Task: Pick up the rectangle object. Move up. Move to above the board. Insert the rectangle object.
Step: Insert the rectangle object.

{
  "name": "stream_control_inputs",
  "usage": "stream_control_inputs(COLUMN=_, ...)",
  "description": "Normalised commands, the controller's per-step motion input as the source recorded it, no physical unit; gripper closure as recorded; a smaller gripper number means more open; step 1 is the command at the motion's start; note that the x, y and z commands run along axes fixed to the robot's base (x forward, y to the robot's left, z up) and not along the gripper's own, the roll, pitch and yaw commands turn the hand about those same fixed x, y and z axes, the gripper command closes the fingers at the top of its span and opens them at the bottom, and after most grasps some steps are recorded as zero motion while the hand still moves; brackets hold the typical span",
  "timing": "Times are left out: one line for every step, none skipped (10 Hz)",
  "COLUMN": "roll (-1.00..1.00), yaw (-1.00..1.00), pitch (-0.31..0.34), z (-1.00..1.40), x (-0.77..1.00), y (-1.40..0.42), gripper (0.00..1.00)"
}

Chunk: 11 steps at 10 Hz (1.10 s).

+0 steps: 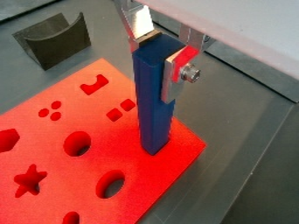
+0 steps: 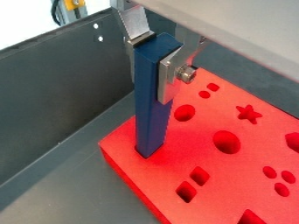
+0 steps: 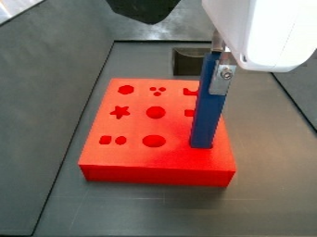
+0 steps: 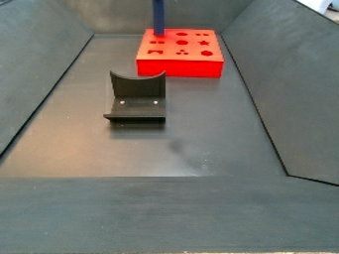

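The gripper (image 1: pixel 160 54) stood above the board (image 1: pixel 70 114), at the board's edge, with its two flat silver fingers (image 1: pixel 142 21) clamped on the upper end of the rectangle object (image 1: pixel 156 101). In both wrist views the plates pressed against opposite faces of the bar, with a round screw head showing on one plate.

The rectangle object (image 3: pixel 209 106) stood upright. Its lower end met the board's top face close to one long edge, near a corner (image 2: pixel 149 144). How deep the end sat in the board could not be told from any view.

Clearance: the board (image 3: pixel 136 139) lay on the dark grey floor of a bin (image 4: pixel 199 139) with sloping dark walls. In a side view the board (image 4: pixel 185 52) sat at the far end of the floor, with a wall close on the right side. A wide stretch of bare floor lay between it and the near end. The dark grey U-shaped block (image 4: pixel 135 99) stood on that floor, well apart from the board; in a wrist view it appeared beyond the board's corner (image 1: pixel 52 42).

Materials and shapes: the bar was plain blue, slim, smooth and of rectangular section. The board was a thick red-orange slab with matte faces and sharp edges. Its top carried cut holes: circles, a star, small squares, a cluster of small round holes and a stepped slot.
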Motion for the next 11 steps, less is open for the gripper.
stream_control_inputs(roll=0.07, yaw=0.00, pitch=0.000, z=-0.17, x=0.00, y=-0.05, gripper=1.00)
stream_control_inputs(roll=0.20, yaw=0.00, pitch=-0.027, z=-0.17, x=0.00, y=-0.13, gripper=1.00)
stream_control_inputs(roll=0.31, yaw=0.03, pitch=-0.086, z=-0.07, x=0.00, y=-0.10, gripper=1.00)
stream_control_inputs(roll=0.35, yaw=0.09, pitch=-0.110, z=-0.01, x=0.00, y=-0.08, gripper=1.00)
stream_control_inputs(roll=0.35, yaw=0.09, pitch=-0.106, z=0.00, x=0.01, y=-0.09, gripper=1.00)
stream_control_inputs(roll=0.27, yaw=0.04, pitch=-0.029, z=-0.04, x=0.08, y=-0.13, gripper=1.00)
stream_control_inputs(roll=0.02, yaw=-0.03, pitch=0.010, z=0.00, x=0.06, y=-0.07, gripper=1.00)
stream_control_inputs(roll=0.00, yaw=0.00, pitch=0.020, z=-0.11, x=0.11, y=-0.03, gripper=1.00)
stream_control_inputs(roll=0.04, yaw=0.00, pitch=0.024, z=-0.43, x=0.18, y=0.00, gripper=1.00)
stream_control_inputs(roll=0.00, yaw=0.00, pitch=0.070, z=-0.55, x=0.20, y=0.00, gripper=1.00)
stream_control_inputs(roll=0.03, yaw=0.00, pitch=0.027, z=-0.50, x=0.14, y=0.01, gripper=1.00)
